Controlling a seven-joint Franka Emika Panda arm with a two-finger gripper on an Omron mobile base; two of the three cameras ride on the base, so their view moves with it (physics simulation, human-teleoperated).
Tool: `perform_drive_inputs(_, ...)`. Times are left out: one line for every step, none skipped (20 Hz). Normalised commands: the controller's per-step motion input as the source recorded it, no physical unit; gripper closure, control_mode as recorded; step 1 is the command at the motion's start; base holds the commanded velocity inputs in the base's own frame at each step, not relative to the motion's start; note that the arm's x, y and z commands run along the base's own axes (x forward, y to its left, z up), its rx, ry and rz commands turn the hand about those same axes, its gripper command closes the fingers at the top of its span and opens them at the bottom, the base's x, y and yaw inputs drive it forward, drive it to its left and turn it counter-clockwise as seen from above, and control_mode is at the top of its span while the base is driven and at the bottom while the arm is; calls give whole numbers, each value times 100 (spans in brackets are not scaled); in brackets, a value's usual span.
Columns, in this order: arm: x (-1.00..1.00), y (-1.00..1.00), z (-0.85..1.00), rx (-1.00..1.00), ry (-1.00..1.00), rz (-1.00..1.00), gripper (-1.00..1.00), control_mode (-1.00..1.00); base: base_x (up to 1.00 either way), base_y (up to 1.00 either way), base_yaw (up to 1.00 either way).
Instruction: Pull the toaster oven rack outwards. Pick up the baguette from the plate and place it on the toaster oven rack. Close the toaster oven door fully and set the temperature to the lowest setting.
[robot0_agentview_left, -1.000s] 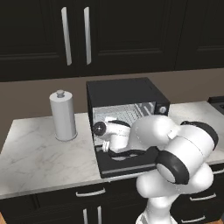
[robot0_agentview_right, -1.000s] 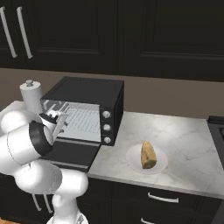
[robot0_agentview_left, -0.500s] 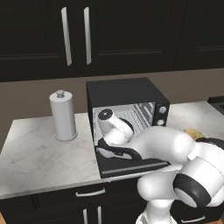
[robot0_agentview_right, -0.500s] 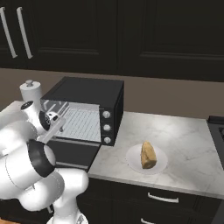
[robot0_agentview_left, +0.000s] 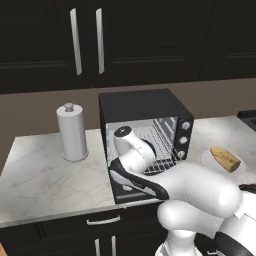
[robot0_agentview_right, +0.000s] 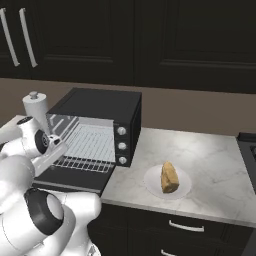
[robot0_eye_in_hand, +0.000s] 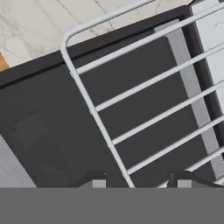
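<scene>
We see the gripper (robot0_eye_in_hand: 136, 181) poised over the open toaster oven door (robot0_agentview_right: 70, 177), its fingertips (robot0_eye_in_hand: 97, 180) parted either side of the front bar of the toaster oven rack (robot0_agentview_right: 87, 147), gripping nothing. The rack sticks out of the toaster oven (robot0_agentview_right: 107, 107) over the door. The baguette (robot0_agentview_right: 169, 177) lies on the plate (robot0_agentview_right: 150, 182) on the counter, well apart from the gripper, past the oven's knob side. Its long axis runs roughly front to back, so we judge the coming reach goes sideways across the oven front.
</scene>
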Motion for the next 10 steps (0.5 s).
perform_drive_inputs(-29,0,0,-1,0,-3,-100,-100,0,0,0)
perform_drive_inputs(-21,0,0,0,0,-7,-100,-100,0,0,0)
perform_drive_inputs(-23,0,21,0,0,-10,-100,-100,0,0,0)
perform_drive_inputs(-31,-4,53,0,-7,-11,-100,-100,0,0,0)
perform_drive_inputs(-43,-16,76,0,-15,-12,-100,-100,0,0,0)
perform_drive_inputs(-49,-21,90,0,-17,-13,-100,-100,0,0,0)
perform_drive_inputs(-54,-28,100,0,-20,-14,-100,-100,0,0,0)
perform_drive_inputs(-49,-31,100,0,-18,-16,-100,-100,0,0,0)
perform_drive_inputs(-41,-34,100,1,-16,-18,-100,-100,0,0,0)
perform_drive_inputs(-39,-31,100,2,-14,-20,-100,-100,0,0,0)
